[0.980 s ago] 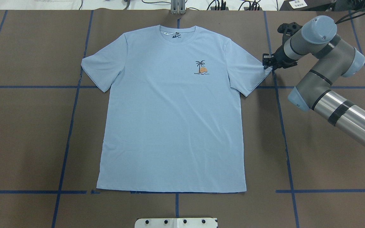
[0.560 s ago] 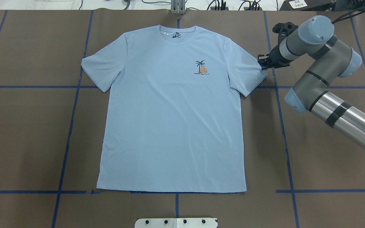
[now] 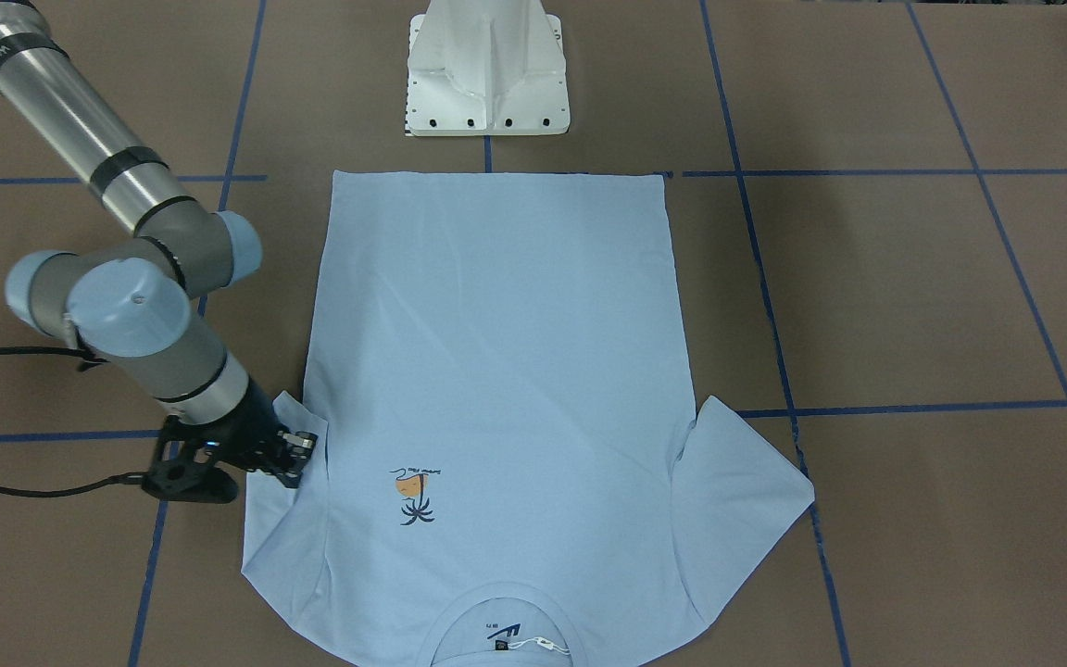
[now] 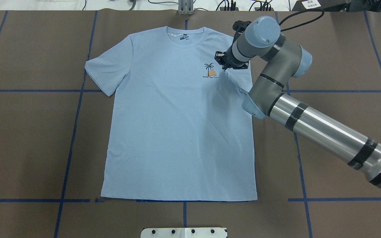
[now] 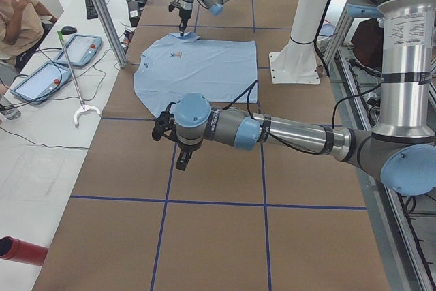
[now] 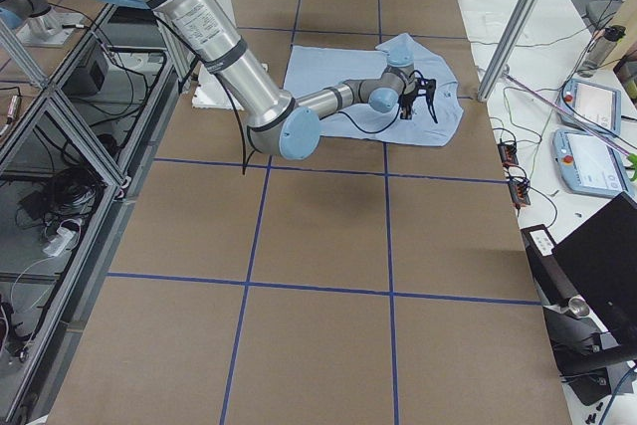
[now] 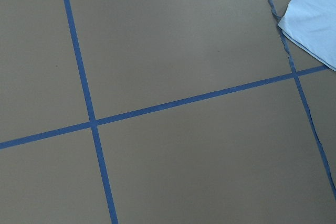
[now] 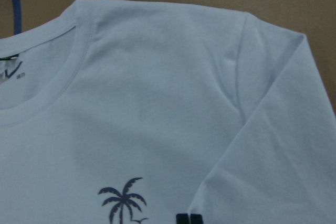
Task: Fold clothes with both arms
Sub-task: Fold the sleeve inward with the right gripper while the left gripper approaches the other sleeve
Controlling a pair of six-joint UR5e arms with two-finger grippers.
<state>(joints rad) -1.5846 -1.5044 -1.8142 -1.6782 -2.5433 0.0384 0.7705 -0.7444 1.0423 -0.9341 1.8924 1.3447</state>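
Observation:
The light blue t-shirt (image 4: 177, 132) lies flat and face up on the brown table, collar at the far side. My right gripper (image 4: 222, 63) is shut on the hem of the shirt's right sleeve (image 4: 240, 77) and holds it folded inward over the chest, beside the palm print (image 4: 210, 70). The right wrist view shows the shut fingertips (image 8: 189, 219) on the sleeve edge (image 8: 273, 145). The other sleeve (image 4: 106, 71) lies spread out. My left gripper (image 5: 182, 161) shows only in the exterior left view, over bare table off that sleeve; I cannot tell its state.
The white pedestal base (image 3: 487, 74) stands at the near table edge behind the shirt's bottom hem. Blue tape lines (image 4: 74, 109) grid the table. An operators' bench with tablets (image 5: 41, 80) and an aluminium post (image 5: 102, 11) lie beyond the far edge.
My right gripper has moved left from the sleeve's outer tip to the chest print, dragging the sleeve over the shirt body. The rest of the shirt has not shifted.

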